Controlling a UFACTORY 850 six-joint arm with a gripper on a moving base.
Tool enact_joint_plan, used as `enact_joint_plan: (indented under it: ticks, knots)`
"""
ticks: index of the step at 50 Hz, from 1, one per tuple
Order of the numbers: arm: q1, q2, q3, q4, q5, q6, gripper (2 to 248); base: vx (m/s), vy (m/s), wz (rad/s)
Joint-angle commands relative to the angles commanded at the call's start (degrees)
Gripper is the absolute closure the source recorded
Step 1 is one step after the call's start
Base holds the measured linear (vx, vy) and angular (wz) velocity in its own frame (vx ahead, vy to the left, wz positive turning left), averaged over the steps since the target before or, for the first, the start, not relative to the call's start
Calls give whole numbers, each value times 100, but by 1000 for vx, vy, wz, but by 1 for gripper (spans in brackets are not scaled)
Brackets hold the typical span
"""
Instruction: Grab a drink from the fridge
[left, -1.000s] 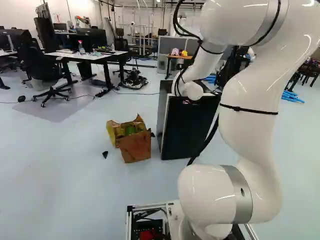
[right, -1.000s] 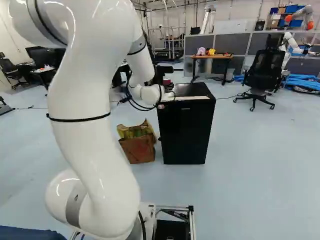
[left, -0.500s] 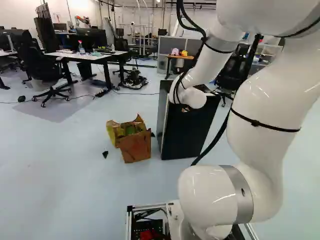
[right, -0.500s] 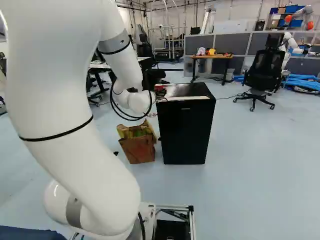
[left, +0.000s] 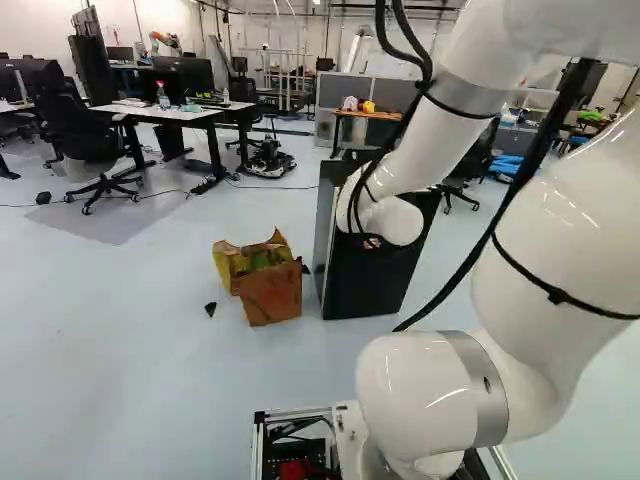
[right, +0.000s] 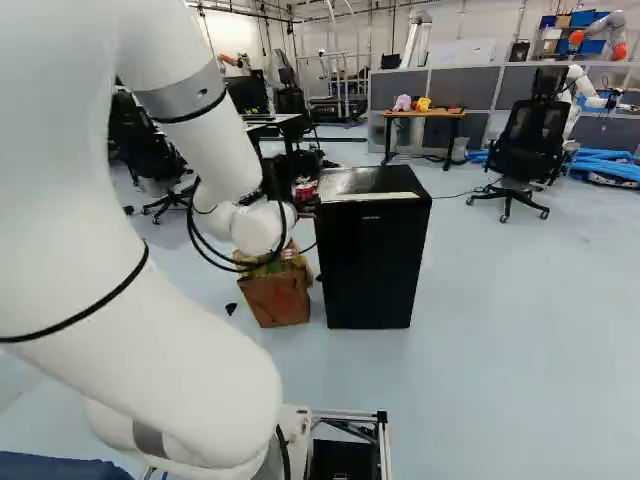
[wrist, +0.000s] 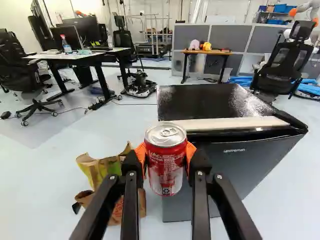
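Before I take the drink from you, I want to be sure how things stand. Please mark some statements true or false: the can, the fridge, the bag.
1. The gripper holds a red can between its orange pads. True.
2. The fridge has its door wide open. False: the door is shut.
3. The can is upright. True.
4. The paper bag sits on top of the fridge. False: the paper bag is on the floor beside the fridge.
5. A table with small items on it stands beyond the fridge. True.
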Motion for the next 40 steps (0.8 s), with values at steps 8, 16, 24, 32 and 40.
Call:
enact_joint_plan:
  ticks: [8, 16, 24, 32, 40]
  knots:
    - [62, 257, 315, 6, -6, 0, 152, 0, 0, 0]
    - [118, 487, 596, 11, -11, 0, 152, 0, 0, 0]
    - [164, 676, 828, 15, -15, 0, 152, 0, 0, 0]
    - [201, 833, 1020, 19, -18, 0, 152, 0, 0, 0]
    - [231, 955, 1170, 22, -21, 0, 152, 0, 0, 0]
